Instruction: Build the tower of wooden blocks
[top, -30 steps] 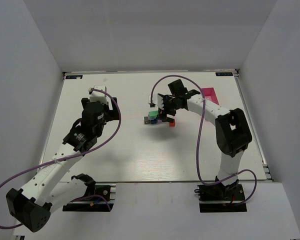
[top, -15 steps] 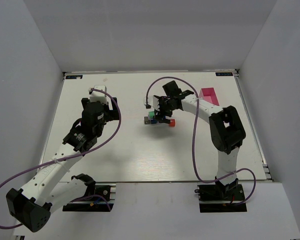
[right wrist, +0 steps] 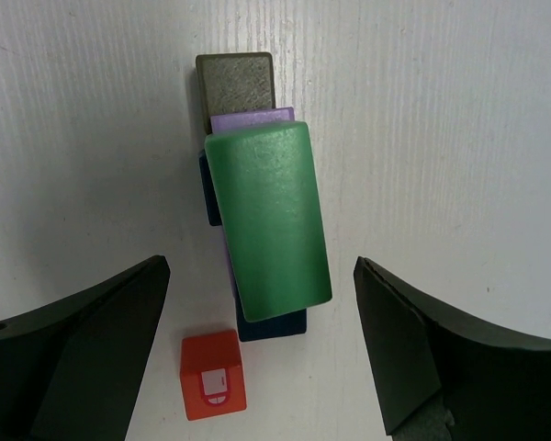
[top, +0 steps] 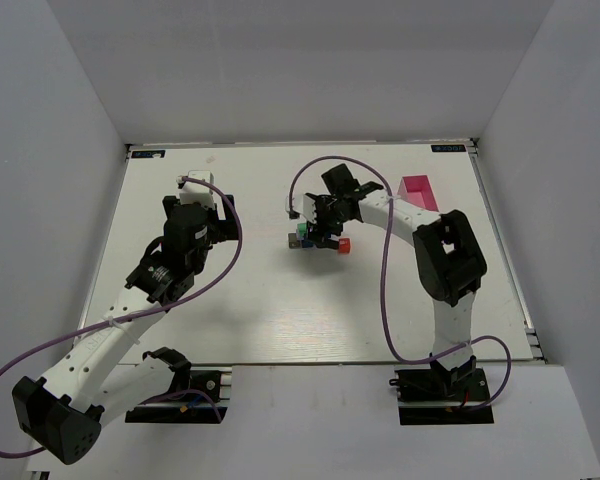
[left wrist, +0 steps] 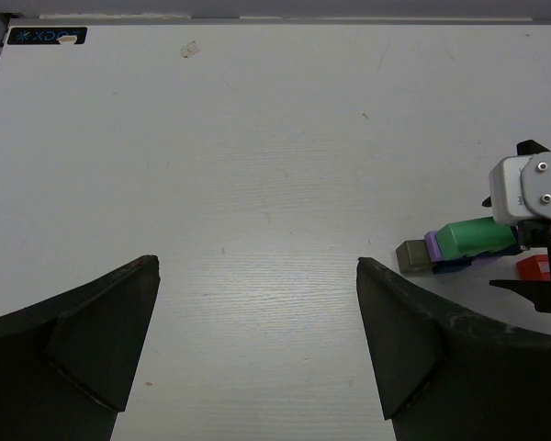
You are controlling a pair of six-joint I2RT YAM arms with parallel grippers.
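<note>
The wood block tower stands mid-table as a green block [right wrist: 266, 220] on top of purple [right wrist: 253, 118] and dark blue [right wrist: 274, 323] blocks, with a dark grey block [right wrist: 234, 83] at its far end. A red block [right wrist: 213, 372] lies loose beside it. My right gripper [right wrist: 260, 276] is open above the cluster, its jaws either side of the green block's near end without touching it. In the top view the right gripper [top: 320, 234] hovers over the tower [top: 304, 232]. My left gripper [left wrist: 257, 266] is open and empty, left of the tower [left wrist: 477, 237].
A pink tray [top: 420, 190] sits at the back right, behind the right arm. The left arm [top: 185, 240] stretches over the left half of the table. White walls enclose the table.
My right gripper has shifted slightly left and settled over the block cluster. The blocks and the left arm have not moved.
</note>
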